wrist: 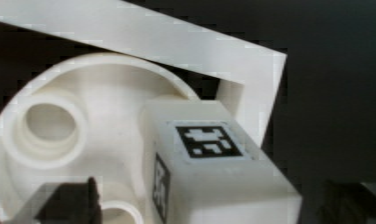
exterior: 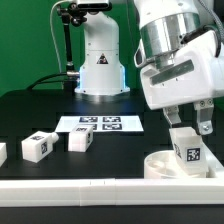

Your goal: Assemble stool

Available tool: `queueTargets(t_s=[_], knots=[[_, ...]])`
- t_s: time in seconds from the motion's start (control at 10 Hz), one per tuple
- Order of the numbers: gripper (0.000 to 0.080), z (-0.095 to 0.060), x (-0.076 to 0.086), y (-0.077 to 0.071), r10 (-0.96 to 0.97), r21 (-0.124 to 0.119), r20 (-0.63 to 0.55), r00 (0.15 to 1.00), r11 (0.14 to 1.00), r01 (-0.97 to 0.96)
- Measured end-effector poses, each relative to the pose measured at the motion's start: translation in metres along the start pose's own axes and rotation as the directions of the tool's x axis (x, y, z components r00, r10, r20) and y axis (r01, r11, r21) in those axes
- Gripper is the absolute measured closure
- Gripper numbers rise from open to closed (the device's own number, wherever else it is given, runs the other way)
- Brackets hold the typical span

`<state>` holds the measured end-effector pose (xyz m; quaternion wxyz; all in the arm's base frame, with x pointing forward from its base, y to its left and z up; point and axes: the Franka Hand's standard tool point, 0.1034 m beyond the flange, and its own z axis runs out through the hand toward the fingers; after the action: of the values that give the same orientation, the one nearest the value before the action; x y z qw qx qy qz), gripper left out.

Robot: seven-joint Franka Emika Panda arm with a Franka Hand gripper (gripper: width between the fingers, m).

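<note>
The fingers [exterior: 204,122] are opening around the upper part of one leg [exterior: 186,148] and no longer grip it, one on each side. The leg stands upright with its tagged face toward the exterior camera. The leg's lower end sits at the round seat [exterior: 172,166], which lies flat on the black counter [exterior: 30,108] near the exterior view's right, just behind the long white rail [exterior: 90,190].

The wrist view shows the reason for this pose. The leg [wrist: 211,150] stands at the seat's [wrist: 52,120] rim, beside a round socket, so it was probably lined up to go into a mounting hole. I judge this to be the fitting step for this leg. The pictures do not show whether it is seated yet.

Three spare legs [exterior: 37,146] lie well apart toward the exterior view's left, with the marker board [exterior: 100,124] behind them. They look set aside for later steps.
</note>
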<state>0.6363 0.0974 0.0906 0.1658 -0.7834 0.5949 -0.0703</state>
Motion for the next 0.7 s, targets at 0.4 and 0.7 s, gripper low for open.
queueTargets(t_s=[0.4, 0.7], knots=[[0.015, -0.016, -0.004, -0.006, -0.065, -0.018, 0.035, 0.997, 0.998, 0.066], [0.015, -0.015, -0.004, -0.006, -0.289, -0.015, 0.038, 0.957, 0.957, 0.29]])
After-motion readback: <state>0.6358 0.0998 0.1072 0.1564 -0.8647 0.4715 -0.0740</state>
